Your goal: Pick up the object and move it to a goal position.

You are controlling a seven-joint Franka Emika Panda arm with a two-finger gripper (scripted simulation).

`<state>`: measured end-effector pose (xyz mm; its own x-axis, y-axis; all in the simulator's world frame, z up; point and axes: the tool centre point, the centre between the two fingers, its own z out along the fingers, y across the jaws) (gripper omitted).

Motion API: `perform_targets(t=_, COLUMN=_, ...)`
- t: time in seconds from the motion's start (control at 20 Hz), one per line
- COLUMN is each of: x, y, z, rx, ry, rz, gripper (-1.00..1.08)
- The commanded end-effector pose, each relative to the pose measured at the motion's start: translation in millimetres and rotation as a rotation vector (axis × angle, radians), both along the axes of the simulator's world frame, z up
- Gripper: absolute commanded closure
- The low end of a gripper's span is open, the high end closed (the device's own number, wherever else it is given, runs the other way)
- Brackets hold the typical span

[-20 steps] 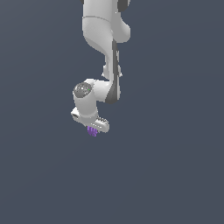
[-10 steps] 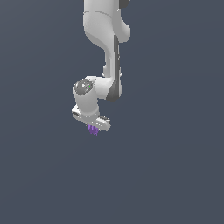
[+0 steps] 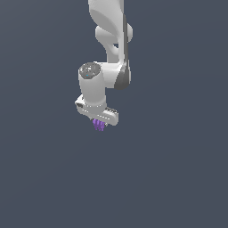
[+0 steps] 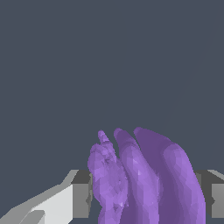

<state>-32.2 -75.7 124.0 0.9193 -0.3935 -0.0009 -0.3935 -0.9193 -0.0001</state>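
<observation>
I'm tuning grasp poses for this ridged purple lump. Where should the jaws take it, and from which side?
Across its narrow width, coming from above, as shown: the purple lump sits between the gripper jaws, its ridges running lengthwise out from them. It is narrower than the gripper, so the sides suit a pinch.

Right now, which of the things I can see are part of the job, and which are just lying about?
Part of the job:
- purple object, held between the fingers
- gripper, shut on it

Just lying about:
- nothing else shows; only a plain grey backdrop
</observation>
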Motion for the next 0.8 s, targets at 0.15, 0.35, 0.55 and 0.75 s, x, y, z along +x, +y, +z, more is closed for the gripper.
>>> perform_targets(t=0.15, x=-1.5, y=24.7, z=59.8, rx=-0.001, ry=-0.001, rz=0.0, gripper=1.08)
perform_targets(t=0.35, x=-2.4, y=44.0, z=106.8, rx=-0.002, ry=-0.001, rz=-0.001, gripper=1.08)
perform_targets(t=0.55, x=-3.0, y=62.6, z=151.9, rx=-0.003, ry=-0.001, rz=-0.001, gripper=1.08)
perform_targets(t=0.75, x=-3.3, y=80.7, z=195.5, rx=-0.003, ry=-0.001, rz=-0.001, gripper=1.08)
